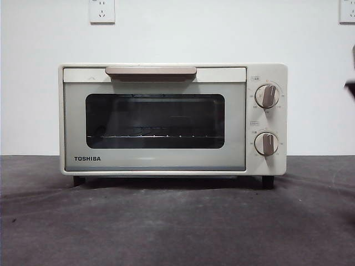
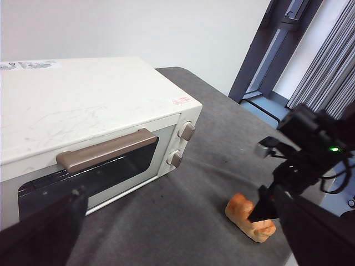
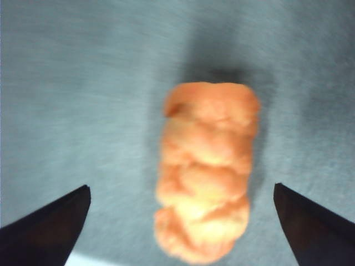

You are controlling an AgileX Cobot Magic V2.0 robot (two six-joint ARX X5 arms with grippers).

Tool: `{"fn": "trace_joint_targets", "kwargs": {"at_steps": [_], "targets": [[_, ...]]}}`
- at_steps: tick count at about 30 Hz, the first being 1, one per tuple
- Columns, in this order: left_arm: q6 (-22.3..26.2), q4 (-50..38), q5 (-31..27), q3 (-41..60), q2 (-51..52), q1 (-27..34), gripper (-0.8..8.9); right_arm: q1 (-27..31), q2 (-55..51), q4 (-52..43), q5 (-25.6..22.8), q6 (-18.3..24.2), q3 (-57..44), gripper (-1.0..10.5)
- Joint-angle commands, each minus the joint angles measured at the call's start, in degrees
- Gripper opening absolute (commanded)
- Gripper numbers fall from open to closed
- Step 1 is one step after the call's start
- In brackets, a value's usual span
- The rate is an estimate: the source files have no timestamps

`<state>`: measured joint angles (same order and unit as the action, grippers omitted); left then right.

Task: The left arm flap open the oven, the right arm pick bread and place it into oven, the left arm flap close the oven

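- Bread [image 3: 206, 169] lies flat on the grey tabletop [image 3: 66, 100], between the right claw's [image 3: 180, 221] wide-open tips; nothing gripped. Claw hangs above it, likely lined up for the pick.
- Oven [image 1: 172, 119] door shut, handle [image 1: 151, 71] untouched, rack bare behind the glass.
- Left claw [image 2: 177, 233] open, empty, near the oven's front, aimed at the handle [image 2: 105, 151], apparently poised to flap the door down.
- Bread sits well off to the oven's knob side [image 2: 249, 213], so the door can swing clear.
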<state>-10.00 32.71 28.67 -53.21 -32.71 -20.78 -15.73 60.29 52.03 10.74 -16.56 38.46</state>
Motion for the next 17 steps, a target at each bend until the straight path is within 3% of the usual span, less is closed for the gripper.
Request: {"fn": "trace_joint_targets", "kwargs": {"at_steps": [1,8,17], "targets": [[-0.13,-0.57,0.09,-0.96,-0.22,-0.24,5.62,-0.66,4.02,-2.36,-0.50,-1.05,0.26,5.3],[-0.11,-0.57,0.09,-0.96,-0.22,-0.24,5.62,-1.03,11.32,-5.55,-0.76,-0.79,0.26,5.1],[-0.13,-0.55,0.09,-0.96,-0.22,-0.24,5.60,-1.01,14.38,-6.03,-0.74,0.15,0.24,1.9]]}}
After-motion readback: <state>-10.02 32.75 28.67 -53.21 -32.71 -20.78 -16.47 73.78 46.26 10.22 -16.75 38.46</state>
